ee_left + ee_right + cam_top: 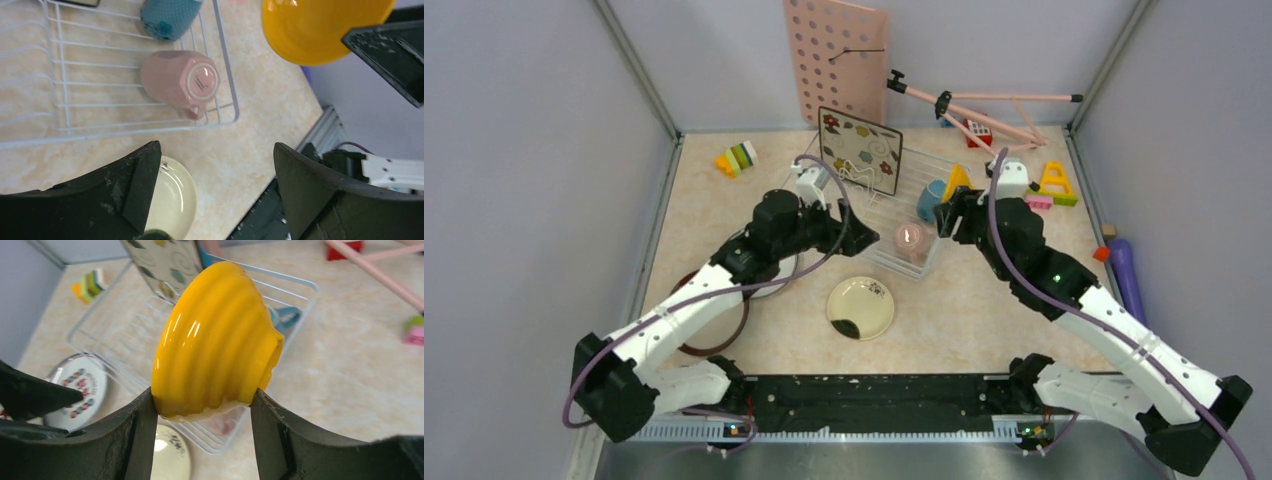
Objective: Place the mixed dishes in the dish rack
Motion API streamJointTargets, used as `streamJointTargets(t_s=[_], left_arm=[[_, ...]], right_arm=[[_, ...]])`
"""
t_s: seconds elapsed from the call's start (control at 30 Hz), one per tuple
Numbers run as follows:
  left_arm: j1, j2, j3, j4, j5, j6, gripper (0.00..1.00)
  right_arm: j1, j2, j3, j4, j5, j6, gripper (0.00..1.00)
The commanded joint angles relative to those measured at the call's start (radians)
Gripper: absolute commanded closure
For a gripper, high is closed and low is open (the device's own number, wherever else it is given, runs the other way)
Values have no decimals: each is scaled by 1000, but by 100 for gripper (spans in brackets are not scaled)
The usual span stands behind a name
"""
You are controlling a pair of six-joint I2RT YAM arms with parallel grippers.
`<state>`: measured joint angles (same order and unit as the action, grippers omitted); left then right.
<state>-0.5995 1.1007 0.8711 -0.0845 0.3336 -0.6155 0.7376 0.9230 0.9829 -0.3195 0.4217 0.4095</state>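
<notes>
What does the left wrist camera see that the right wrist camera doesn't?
Only the left wrist view plainly shows the pink cup standing upside down in the dish rack, plus the metal rail at the table's near edge. Only the right wrist view shows the white dotted plate, the toy blocks and the pink rod. Both show the orange-yellow bowl held by the right gripper, the dish rack, the blue cup and the cream plate.
</notes>
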Motion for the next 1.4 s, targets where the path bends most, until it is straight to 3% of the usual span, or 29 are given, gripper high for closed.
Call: streamJointTargets(t_s=[0.0, 0.17, 0.3, 0.6, 0.87, 0.93, 1.07, 1.23, 1.37], left_arm=[[-82, 139, 131, -48, -273, 147, 12], [-164, 355, 324, -127, -378, 149, 8], [-193, 496, 446, -182, -359, 121, 6], [-219, 638, 512, -130, -275, 86, 2], [-254, 730, 599, -178, -340, 90, 3], [-266, 752, 626, -219, -431, 107, 10], [-274, 779, 663, -283, -528, 134, 34], [-273, 780, 724, -359, -612, 178, 74], [-261, 757, 779, -423, -641, 201, 88]], right_arm=[[2, -86, 55, -149, 249, -33, 82], [-10, -141, 72, -220, 348, -35, 82], [-14, -170, 80, -242, 376, -37, 82], [-17, -197, 72, -248, 383, -44, 82], [-21, -178, 69, -228, 366, -54, 82], [-22, -176, 68, -219, 360, -55, 82], [-26, -169, 65, -215, 347, -51, 82], [-38, -149, 56, -209, 316, -53, 82], [-44, -114, 57, -187, 251, -81, 82]])
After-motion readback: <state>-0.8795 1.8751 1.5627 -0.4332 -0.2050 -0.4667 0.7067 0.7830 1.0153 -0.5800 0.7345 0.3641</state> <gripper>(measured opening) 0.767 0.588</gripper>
